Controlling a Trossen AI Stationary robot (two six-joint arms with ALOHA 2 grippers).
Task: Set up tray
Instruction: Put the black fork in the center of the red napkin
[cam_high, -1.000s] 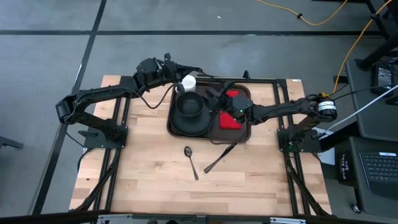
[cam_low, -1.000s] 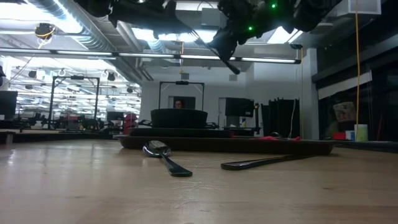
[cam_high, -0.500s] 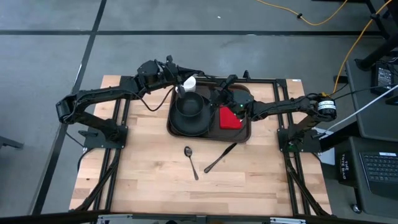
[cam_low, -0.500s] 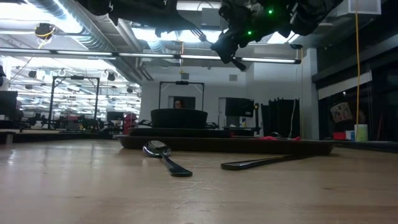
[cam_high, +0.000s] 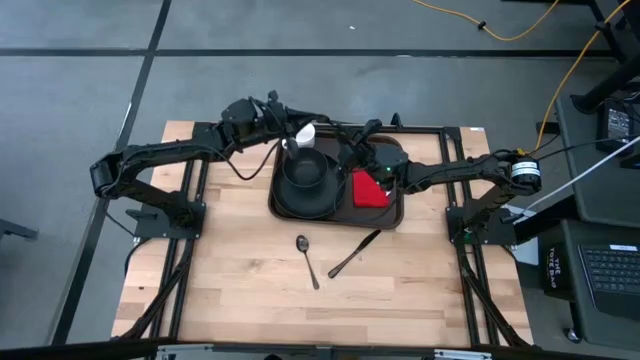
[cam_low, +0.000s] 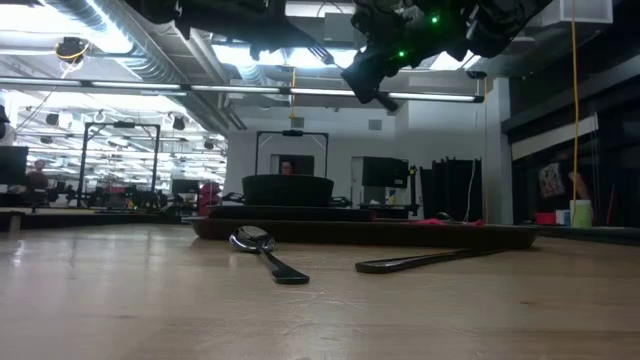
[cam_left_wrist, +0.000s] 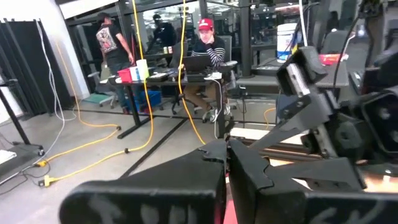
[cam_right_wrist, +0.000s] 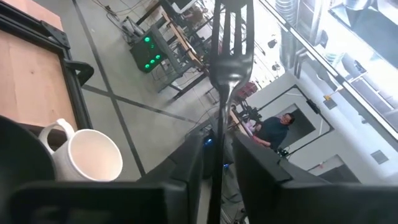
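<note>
Tray (cam_high: 393, 213) sits at twelve o'clock on our table (cam_high: 240, 280), holding plate, bowl, red napkin (cam_high: 367, 189). Right gripper (cam_high: 352, 156) above it is part open around our fork (cam_right_wrist: 229, 43); left gripper (cam_high: 300, 118) closed, holding the fork.

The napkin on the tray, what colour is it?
Red. The napkin lies on the tray; the high view shows it best.

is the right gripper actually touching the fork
Not gripping it yet. The right wrist view shows the fork standing tines up, its handle running down between the right gripper's two dark fingers, which stand apart on both sides of it.
</note>
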